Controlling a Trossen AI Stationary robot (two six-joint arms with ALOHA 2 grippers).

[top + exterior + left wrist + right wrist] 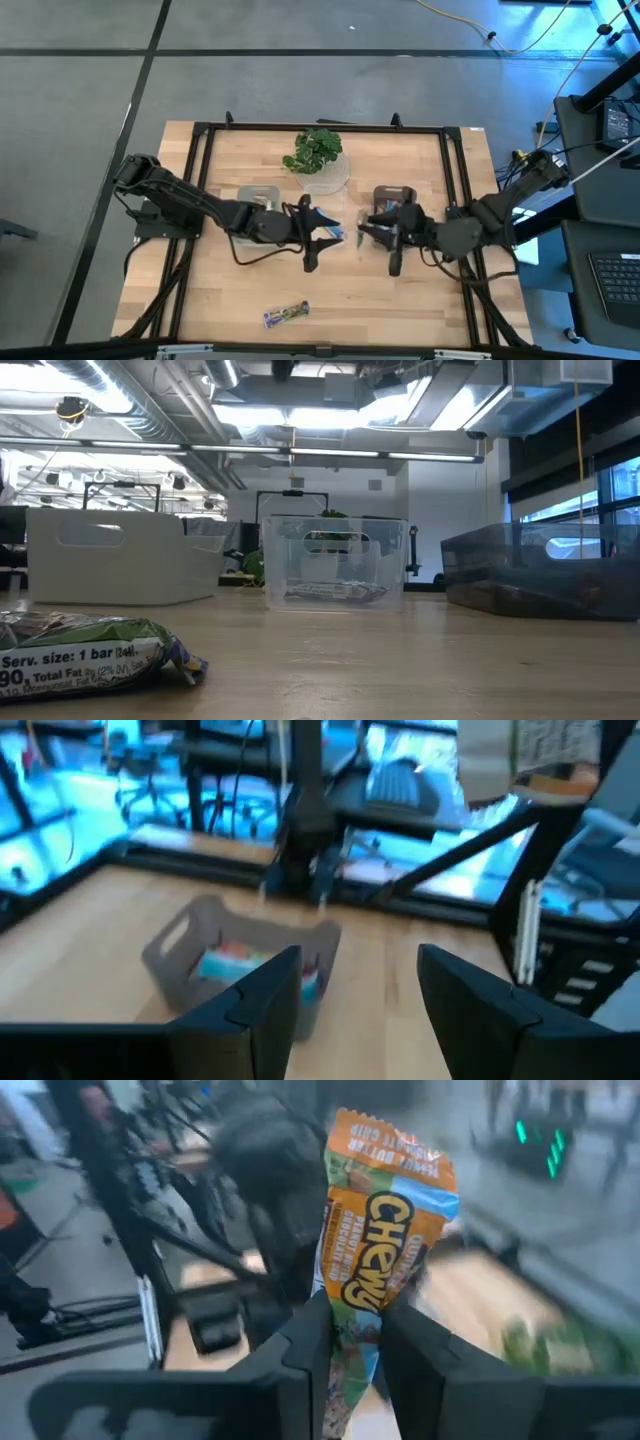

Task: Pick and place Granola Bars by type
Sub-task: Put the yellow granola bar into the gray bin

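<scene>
The right gripper (348, 1355), right of centre in the high view, pinches an orange Chewy granola bar (378, 1230) upright above the counter (400, 300). The left gripper (355, 995), at centre, is spread and holds nothing. Another bar (286, 314) lies at lower centre

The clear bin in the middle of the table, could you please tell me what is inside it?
In the low view, the clear bin holds at least one wrapped bar lying flat on its floor. Its type is unreadable, and anything beneath it is hidden.
</scene>
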